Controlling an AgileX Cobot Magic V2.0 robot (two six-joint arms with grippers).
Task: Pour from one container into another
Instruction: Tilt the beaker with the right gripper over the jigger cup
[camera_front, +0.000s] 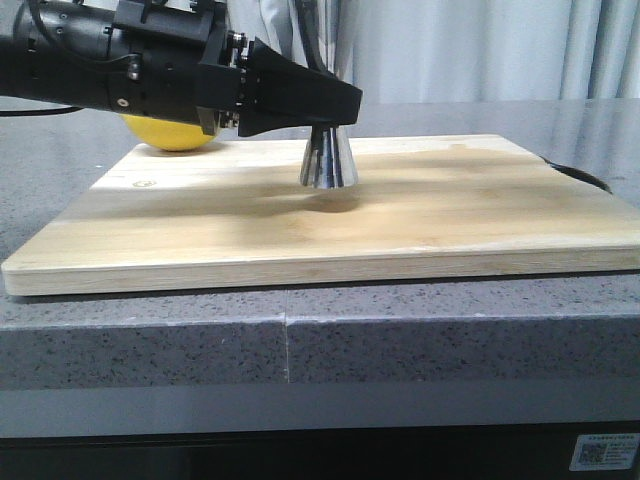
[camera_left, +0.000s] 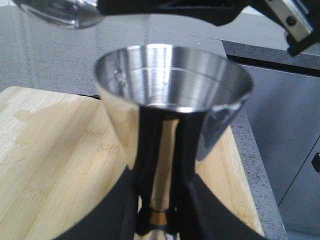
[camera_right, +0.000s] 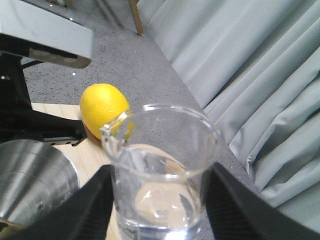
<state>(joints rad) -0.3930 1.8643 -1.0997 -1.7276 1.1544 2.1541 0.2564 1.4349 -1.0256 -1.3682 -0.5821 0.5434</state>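
starting from the largest thing, we see a grey speckled surface (camera_front: 150, 340) carrying a wide wooden cutting board (camera_front: 420, 220), which gives the work a flat, steady base. on the board stands the steel jigger (camera_front: 329, 160), and we judge it is kept upright there so its open upper cone can receive liquid. our left tool (camera_front: 335, 105) reaches in from the left and is clenched on the jigger's narrow gold waist, as the left wrist view shows with the dark fingers (camera_left: 112, 210) on either side of the stem; this grip likely braces the cup against tipping during the pour. a yellow lemon (camera_front: 170, 135) sits at the board's far left corner, behind the left arm and apart from the action. the small glass beaker (camera_right: 162, 170) appears in the right wrist view, grasped between the right tool's (camera_right: 160, 210) dark fingers, held above and just beside the jigger's rim (camera_right: 35, 175). its pour lip points toward the jigger, and a little clear liquid seems to remain inside, so we judge the pour is underway or about to begin.
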